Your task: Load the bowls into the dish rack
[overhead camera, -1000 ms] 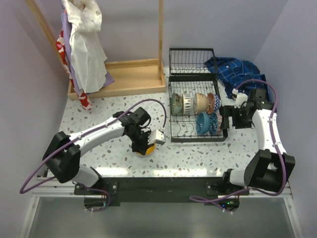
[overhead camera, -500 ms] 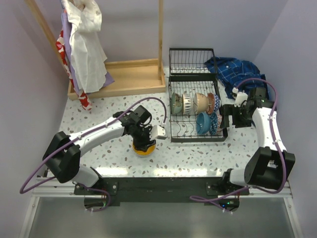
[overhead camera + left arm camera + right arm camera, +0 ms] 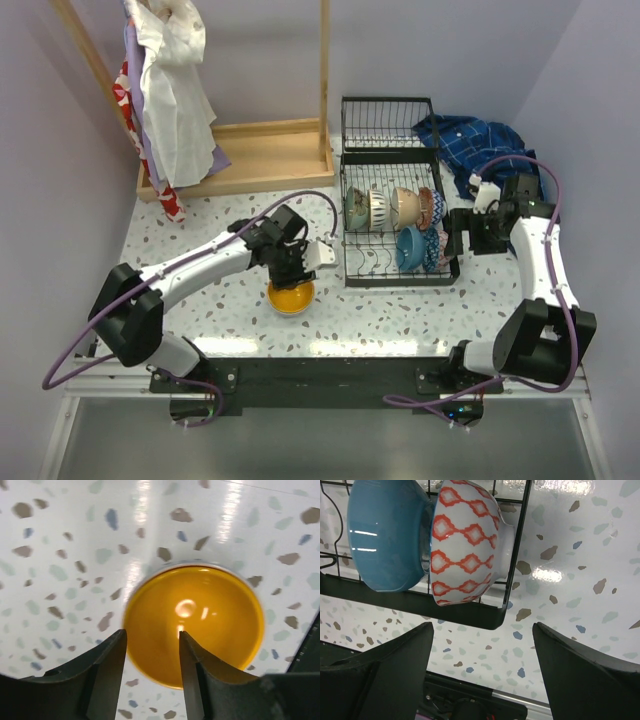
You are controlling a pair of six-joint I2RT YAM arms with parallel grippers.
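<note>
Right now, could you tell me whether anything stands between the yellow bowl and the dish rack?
Nothing visible does. The yellow bowl sits upright on the table just left of the dish rack, with only bare tabletop between them. The left gripper hangs directly over the bowl, jaws apart.

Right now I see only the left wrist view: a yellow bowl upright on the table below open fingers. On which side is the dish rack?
Observer: The dish rack stands right of the yellow bowl in the top view, apart from it.
Operator: Has it free room?
Observer: Yes, its front left prongs are bare; a teal bowl and a red-patterned bowl stand front right.
Operator: And the other arm?
Observer: The right gripper hovers open beside the rack's right end, holding nothing.
</note>
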